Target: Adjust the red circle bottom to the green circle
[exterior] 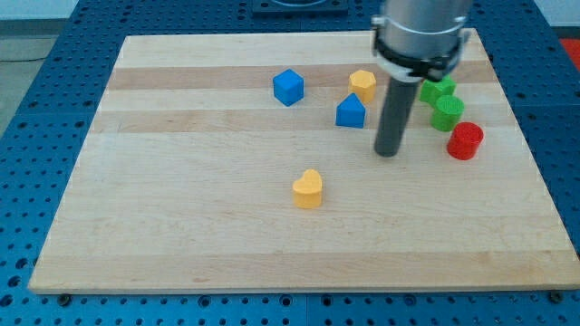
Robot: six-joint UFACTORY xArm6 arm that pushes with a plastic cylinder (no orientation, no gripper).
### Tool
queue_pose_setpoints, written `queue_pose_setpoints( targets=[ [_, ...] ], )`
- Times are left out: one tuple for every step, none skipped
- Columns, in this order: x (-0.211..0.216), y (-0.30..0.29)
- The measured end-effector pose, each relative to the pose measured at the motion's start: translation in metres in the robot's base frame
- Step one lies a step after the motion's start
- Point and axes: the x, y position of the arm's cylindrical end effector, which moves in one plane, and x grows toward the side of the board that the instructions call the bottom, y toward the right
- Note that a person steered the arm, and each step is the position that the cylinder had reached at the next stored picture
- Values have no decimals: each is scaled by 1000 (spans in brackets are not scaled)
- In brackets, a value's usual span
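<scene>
The red circle lies at the view's right, just below and right of the green circle, nearly touching it. A second green block sits just above the green circle, partly hidden by the arm. My tip rests on the board left of the red circle, a clear gap apart, and right of the blue triangle.
A blue cube and a yellow hexagon-like block lie at the view's top centre. A yellow heart lies mid-board. The wooden board ends close to the right of the red circle.
</scene>
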Motion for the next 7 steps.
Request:
queue_pose_setpoints(
  targets=[
    [50, 5],
    [93, 85],
    [46, 153],
    [-9, 169],
    [-20, 149],
    [3, 135],
    [6, 143]
  ],
)
